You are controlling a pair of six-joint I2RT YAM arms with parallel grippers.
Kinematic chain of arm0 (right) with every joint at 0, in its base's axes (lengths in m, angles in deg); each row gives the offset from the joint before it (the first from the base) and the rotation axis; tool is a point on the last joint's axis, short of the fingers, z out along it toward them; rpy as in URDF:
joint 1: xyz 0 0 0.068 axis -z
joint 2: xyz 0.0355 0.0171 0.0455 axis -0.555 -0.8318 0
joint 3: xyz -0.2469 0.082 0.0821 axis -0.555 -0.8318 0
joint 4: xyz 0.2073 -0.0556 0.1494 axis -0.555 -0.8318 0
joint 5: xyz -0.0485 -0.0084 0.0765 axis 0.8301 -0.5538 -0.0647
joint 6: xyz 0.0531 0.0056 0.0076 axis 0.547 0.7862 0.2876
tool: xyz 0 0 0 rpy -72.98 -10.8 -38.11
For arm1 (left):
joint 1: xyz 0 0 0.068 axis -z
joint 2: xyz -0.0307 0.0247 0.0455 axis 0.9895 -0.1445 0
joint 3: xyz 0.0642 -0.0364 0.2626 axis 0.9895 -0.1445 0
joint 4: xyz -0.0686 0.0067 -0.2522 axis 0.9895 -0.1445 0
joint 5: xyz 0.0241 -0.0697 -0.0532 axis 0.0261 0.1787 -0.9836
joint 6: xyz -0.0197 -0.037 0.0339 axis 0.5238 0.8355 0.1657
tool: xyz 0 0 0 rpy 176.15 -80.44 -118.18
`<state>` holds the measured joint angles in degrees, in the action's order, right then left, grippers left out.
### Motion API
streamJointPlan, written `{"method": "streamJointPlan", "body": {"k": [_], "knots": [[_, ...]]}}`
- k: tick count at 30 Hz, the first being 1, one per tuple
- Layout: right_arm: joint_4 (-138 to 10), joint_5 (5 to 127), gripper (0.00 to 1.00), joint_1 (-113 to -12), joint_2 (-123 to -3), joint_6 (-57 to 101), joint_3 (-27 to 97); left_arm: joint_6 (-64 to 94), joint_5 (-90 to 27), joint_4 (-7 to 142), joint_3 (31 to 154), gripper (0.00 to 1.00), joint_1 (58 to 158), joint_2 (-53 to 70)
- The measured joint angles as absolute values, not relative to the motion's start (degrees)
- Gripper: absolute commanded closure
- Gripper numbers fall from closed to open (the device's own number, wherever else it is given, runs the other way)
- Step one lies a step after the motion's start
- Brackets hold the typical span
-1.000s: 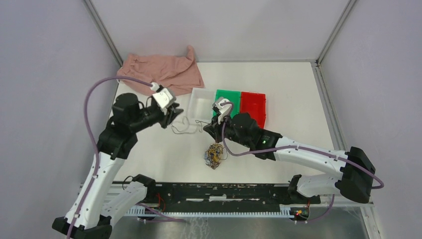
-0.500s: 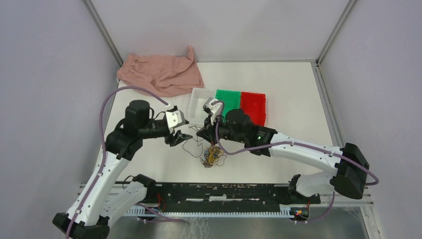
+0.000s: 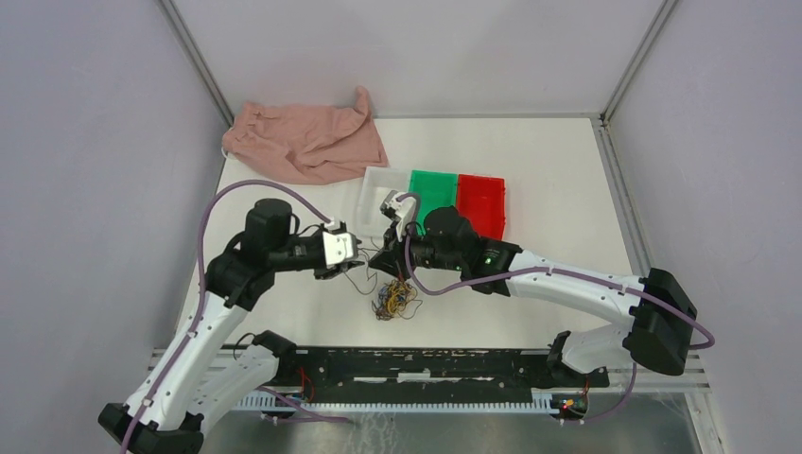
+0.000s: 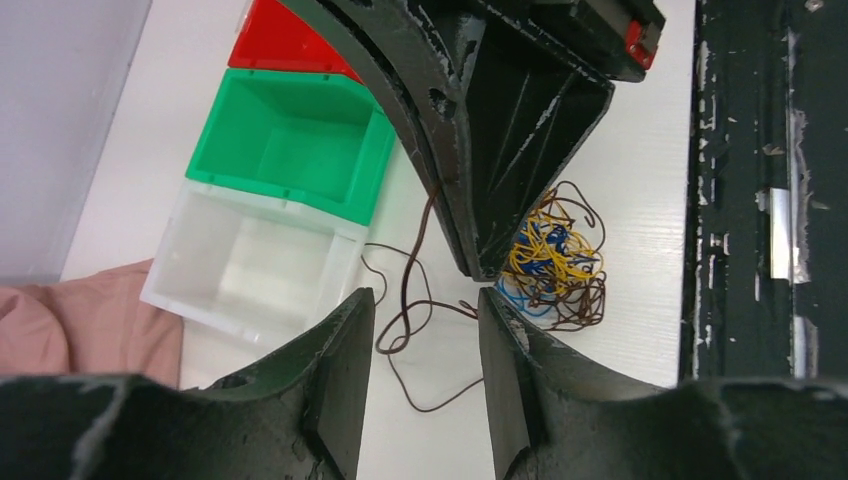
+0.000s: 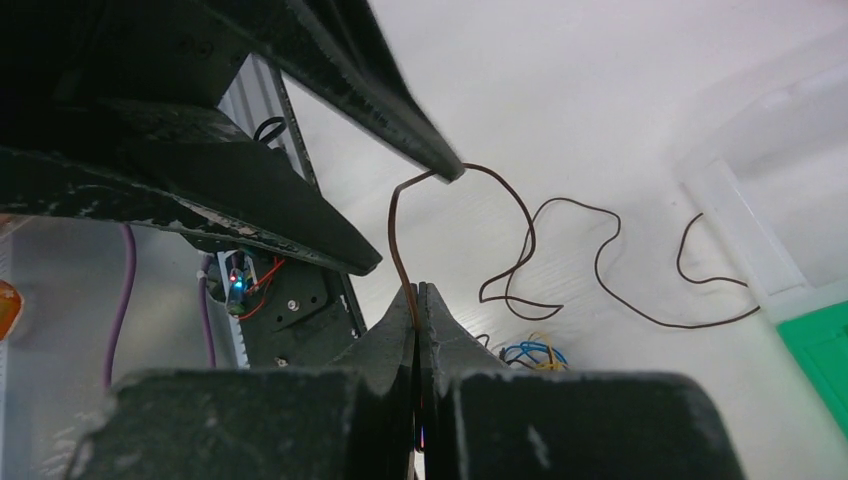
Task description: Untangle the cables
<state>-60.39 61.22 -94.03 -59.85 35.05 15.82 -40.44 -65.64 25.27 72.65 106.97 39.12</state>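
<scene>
The right end effector (image 5: 417, 300) has its fingers pressed together on a dark brown cable (image 5: 396, 225), holding it up from the tangled bunch (image 4: 548, 262) of yellow, blue and brown strands, seemingly so one strand can be drawn free. The left end effector (image 4: 424, 300), spread wide, hovers just left of it, brown loops trailing on the surface (image 4: 640, 150) beneath its gap; the bunch lies nearer and to its right

White arms (image 3: 184, 340), black joints (image 3: 268, 219), purple cables (image 3: 251, 182).
</scene>
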Motion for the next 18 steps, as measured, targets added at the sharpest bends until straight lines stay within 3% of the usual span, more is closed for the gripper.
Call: {"method": "streamJointPlan", "body": {"k": [2,7,18], "knots": [[-60.4,60.6,1.00,-94.0,-59.9,35.3,15.8,-41.8,-64.9,25.9,72.1,0.33,107.0,39.4],[-60.4,59.4,1.00,-94.0,-59.9,35.4,15.8,-43.9,-62.4,30.6,70.0,0.29,107.0,42.1],[-60.0,58.1,1.00,-94.0,-60.1,36.8,16.1,-48.2,-62.9,31.2,69.5,0.40,107.3,44.1]]}}
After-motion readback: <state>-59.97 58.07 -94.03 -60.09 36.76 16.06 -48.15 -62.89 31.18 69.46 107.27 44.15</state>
